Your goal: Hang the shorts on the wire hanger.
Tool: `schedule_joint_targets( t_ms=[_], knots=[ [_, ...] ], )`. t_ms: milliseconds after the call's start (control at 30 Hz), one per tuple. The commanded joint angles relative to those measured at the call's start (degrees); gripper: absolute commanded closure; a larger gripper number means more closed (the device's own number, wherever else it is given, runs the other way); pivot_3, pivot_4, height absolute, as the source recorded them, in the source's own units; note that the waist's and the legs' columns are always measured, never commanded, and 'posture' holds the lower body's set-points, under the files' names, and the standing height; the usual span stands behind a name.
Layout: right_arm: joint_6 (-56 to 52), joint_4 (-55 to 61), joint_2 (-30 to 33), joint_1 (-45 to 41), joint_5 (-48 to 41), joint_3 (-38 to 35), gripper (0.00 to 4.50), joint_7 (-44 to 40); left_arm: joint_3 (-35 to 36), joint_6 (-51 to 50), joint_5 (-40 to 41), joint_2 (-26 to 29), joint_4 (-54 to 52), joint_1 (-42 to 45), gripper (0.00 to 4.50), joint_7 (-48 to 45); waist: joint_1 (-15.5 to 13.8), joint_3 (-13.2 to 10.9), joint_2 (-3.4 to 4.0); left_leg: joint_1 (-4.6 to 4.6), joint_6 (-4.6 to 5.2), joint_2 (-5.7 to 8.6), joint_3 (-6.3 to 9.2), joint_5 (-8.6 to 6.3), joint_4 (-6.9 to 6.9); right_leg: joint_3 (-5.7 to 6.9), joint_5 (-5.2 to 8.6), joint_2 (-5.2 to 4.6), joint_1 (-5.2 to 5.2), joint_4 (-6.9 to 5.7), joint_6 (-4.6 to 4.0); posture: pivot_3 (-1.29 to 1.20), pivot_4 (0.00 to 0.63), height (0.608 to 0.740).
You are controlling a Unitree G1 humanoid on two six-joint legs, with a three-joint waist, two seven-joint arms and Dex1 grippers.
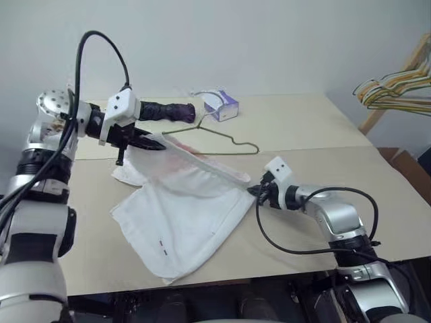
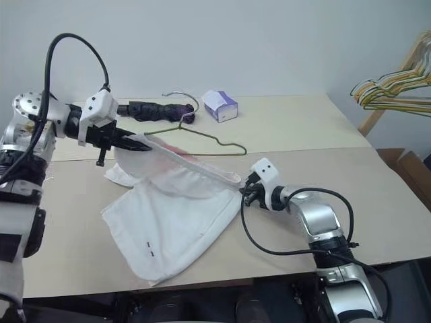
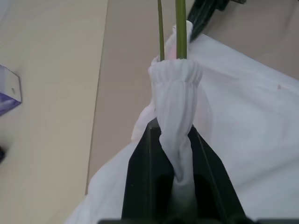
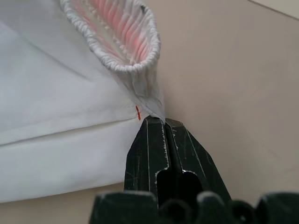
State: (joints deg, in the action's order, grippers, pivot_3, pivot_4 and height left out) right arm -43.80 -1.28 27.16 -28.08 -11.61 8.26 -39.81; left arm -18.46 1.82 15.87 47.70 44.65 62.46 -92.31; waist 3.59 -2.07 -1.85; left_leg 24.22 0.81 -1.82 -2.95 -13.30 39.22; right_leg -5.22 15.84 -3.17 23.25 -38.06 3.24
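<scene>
You are looking at a pale beige tabletop made of two boards, with a seam running across it side to side. Behind it rises a plain, bare, off-white wall, evenly lit with soft shadows. On your right, beyond the table's edge, a light wooden rack leans up at an angle and carries a bunch of yellow, green and tan hangers. Below it, near the floor, you can see a brown cardboard box.
</scene>
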Motion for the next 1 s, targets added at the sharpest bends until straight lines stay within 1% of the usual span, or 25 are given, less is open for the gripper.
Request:
schedule_joint_targets(
  t_ms=[33, 167, 367, 467, 600, 700, 800, 867, 933, 1000],
  knots=[
    [1.7, -0.8, 2.8, -2.0, 0.5, -2.8, 4.43, 0.1, -1.2, -0.2, 2.4, 2.5, -2.8, 0.2, 4.5, -0.2, -0.2, 0.0, 0.0, 0.0, 0.0, 0.01, 0.0, 0.0, 0.0, 0.0, 0.0, -0.01, -0.01, 0.01, 0.0, 0.0, 0.0, 0.74],
    [2.1, -1.8, 3.9, -3.3, 0.0, -3.4, 4.43, -0.1, -2.1, -0.2, 3.7, 3.0, -3.5, -0.8, 4.5, -0.2, -0.2, 0.0, 0.0, 0.0, 0.0, 0.0, -0.02, 0.0, 0.0, 0.0, 0.0, 0.0, -0.01, 0.02, 0.0, 0.0, 0.0, 0.74],
    [2.8, 0.0, 5.8, -3.3, -0.1, -3.9, 4.43, -0.3, -1.8, 2.2, -3.6, 2.2, 0.1, -0.4, 4.5, -0.2, -0.3, 0.0, 0.0, -0.01, 0.0, 0.0, -0.06, 0.0, 0.0, 0.0, 0.0, 0.01, -0.01, 0.03, 0.0, 0.0, 0.0, 0.74],
    [3.9, 2.0, 7.4, -3.0, 0.2, -3.8, 4.43, -0.9, 0.0, 2.3, -5.9, 0.8, 1.7, -0.1, 4.5, 1.2, -0.3, 0.0, 0.0, 0.0, 0.0, 0.01, -0.07, 0.0, 0.0, -0.01, 0.0, 0.01, 0.0, 0.03, 0.0, 0.0, 0.0, 0.74],
    [5.4, 5.6, 9.3, -3.7, 0.0, -3.7, 4.43, -1.7, 0.5, 3.9, -8.4, 0.1, 1.8, -0.6, 4.5, 0.5, -0.6, 0.0, 0.0, 0.02, 0.0, 0.01, -0.07, 0.0, 0.0, 0.0, 0.0, 0.0, 0.0, 0.05, 0.0, -0.01, 0.0, 0.74],
    [5.8, 12.3, 12.1, -8.0, 1.3, -1.5, 4.43, -3.5, 2.2, 3.6, -8.8, -1.6, 1.2, -0.2, 4.5, 2.2, -0.8, 0.0, 0.02, 0.02, 0.0, 0.01, -0.1, 0.0, 0.0, -0.02, 0.0, 0.0, 0.02, 0.03, 0.0, -0.01, 0.0, 0.74],
    [4.0, 16.5, 14.1, -12.8, 2.8, 1.0, 4.43, -4.8, 3.4, 4.2, -10.1, -2.8, 2.0, 0.7, 4.5, 4.7, -0.7, 0.0, 0.03, 0.0, 0.0, -0.01, -0.11, 0.0, 0.02, -0.03, 0.0, 0.0, 0.05, 0.0, 0.0, -0.02, 0.0, 0.74],
    [1.7, 18.0, 14.5, -17.2, 3.1, 2.4, 4.43, -5.3, 4.1, 4.1, -10.8, -3.6, 3.2, 1.5, 4.5, 5.9, -0.7, 0.0, 0.02, 0.0, 0.0, -0.03, -0.1, 0.0, 0.02, -0.02, 0.0, 0.02, 0.05, 0.01, 0.0, -0.02, 0.0, 0.74],
    [3.2, 18.6, 15.1, -20.2, 6.0, 5.1, 4.43, -5.4, 4.6, 4.9, -11.2, -4.0, 3.9, 1.8, 4.5, 6.1, -0.8, 0.0, 0.02, 0.02, 0.0, -0.02, -0.11, 0.0, 0.02, -0.01, 0.0, 0.01, 0.05, 0.02, 0.0, -0.03, 0.0, 0.74],
    [3.7, 18.7, 15.0, -21.4, 7.5, 7.1, 4.43, -5.8, 5.5, 4.8, -11.2, -4.6, 4.3, 2.0, 4.5, 6.4, -0.9, 0.0, 0.02, 0.02, 0.01, -0.02, -0.15, 0.0, 0.02, -0.01, 0.0, -0.01, 0.05, 0.03, 0.0, -0.02, 0.0, 0.74]
  ],
)
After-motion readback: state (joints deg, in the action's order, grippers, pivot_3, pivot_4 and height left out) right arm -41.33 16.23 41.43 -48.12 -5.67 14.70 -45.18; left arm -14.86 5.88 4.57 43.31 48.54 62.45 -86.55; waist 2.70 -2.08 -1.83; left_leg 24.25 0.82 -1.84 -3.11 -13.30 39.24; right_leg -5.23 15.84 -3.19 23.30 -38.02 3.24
